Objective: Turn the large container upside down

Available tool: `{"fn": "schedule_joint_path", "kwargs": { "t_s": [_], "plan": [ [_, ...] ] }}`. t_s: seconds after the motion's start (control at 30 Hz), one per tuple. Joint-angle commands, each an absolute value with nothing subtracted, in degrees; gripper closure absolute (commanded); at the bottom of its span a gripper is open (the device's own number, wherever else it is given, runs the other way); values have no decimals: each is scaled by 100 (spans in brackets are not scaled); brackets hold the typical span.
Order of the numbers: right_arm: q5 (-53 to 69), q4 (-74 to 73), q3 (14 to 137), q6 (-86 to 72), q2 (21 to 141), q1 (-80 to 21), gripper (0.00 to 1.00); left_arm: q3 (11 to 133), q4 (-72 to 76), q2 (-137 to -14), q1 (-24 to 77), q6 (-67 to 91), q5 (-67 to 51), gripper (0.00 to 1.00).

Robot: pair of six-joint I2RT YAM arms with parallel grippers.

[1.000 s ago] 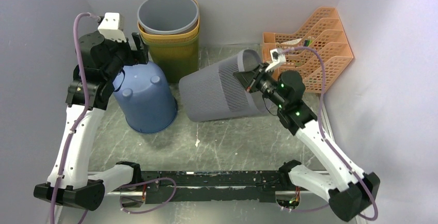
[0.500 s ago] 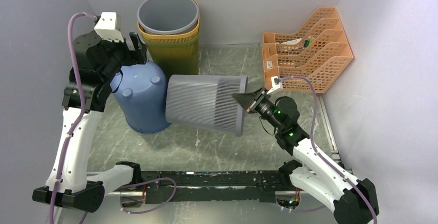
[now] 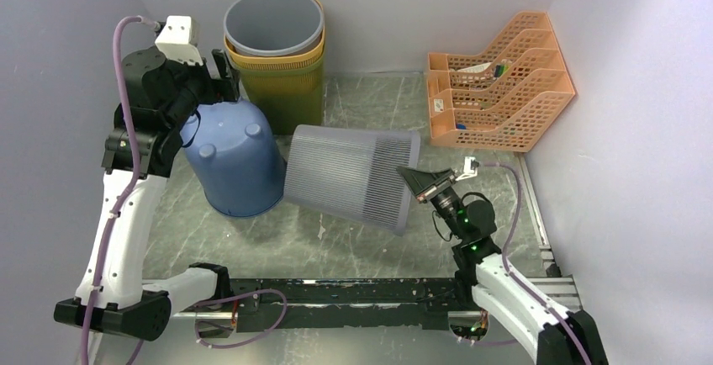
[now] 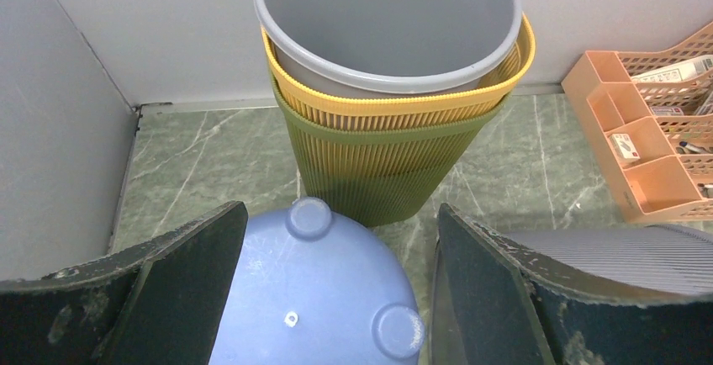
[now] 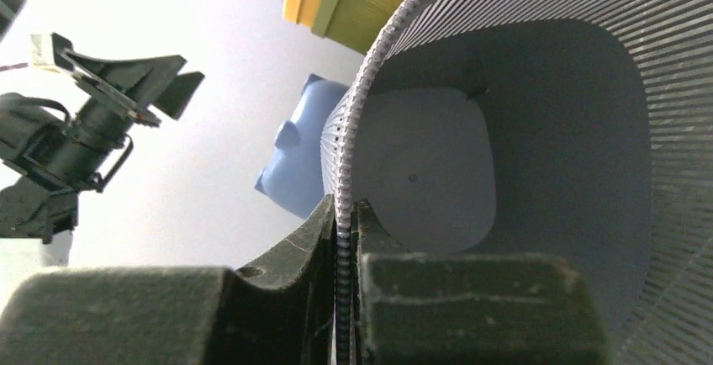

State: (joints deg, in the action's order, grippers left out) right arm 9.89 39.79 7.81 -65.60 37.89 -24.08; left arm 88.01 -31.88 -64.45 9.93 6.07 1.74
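Right claw (image 5: 345,222) pinching tipped bin (image 3: 349,176) rim; left claw (image 4: 340,214) wide open, empty; 3 bins (image 3: 277,45) stacked.

Light: bright, even.
Shadow: dim inside the grey ribbed plastic bin (image 5: 538,155).
Glare: plain white wall (image 5: 193,171) left of the bin.

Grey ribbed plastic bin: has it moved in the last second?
Yes. The grey ribbed plastic bin swung its rim nearward, away from the orange mesh file rack.
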Motion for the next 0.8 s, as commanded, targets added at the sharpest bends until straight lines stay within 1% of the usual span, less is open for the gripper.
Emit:
{"fn": "schedule_joint_path", "kwargs": {
  "t_s": [0.0,0.23,0.33,0.43,0.47,0.53,0.7,0.77],
  "plan": [
    [1189,5019,-216,-7359,4575,-1762,100,9052,-3246,-6485,1028,456,215,5],
    [2669,7375,-673,-7756,6583,-290,100,8976,-3261,-6520,1028,320,396,5],
    [3293,8505,-741,-7995,7749,386,100,9010,-3276,-6568,1028,300,415,4],
    [3901,10194,-590,-8437,9063,654,100,9096,-3295,-6636,1028,290,430,4],
    [4147,10414,-419,-8670,9406,662,100,9130,-3304,-6650,1028,290,437,5],
    [4329,10445,-212,-8741,9519,615,100,9179,-3305,-6677,1028,290,448,5],
    [4457,10437,198,-8996,8621,522,100,9219,-3294,-6712,1028,297,507,5],
    [4344,10437,425,-9198,8418,320,100,9255,-3279,-6764,1028,341,445,4]
  ]
}}
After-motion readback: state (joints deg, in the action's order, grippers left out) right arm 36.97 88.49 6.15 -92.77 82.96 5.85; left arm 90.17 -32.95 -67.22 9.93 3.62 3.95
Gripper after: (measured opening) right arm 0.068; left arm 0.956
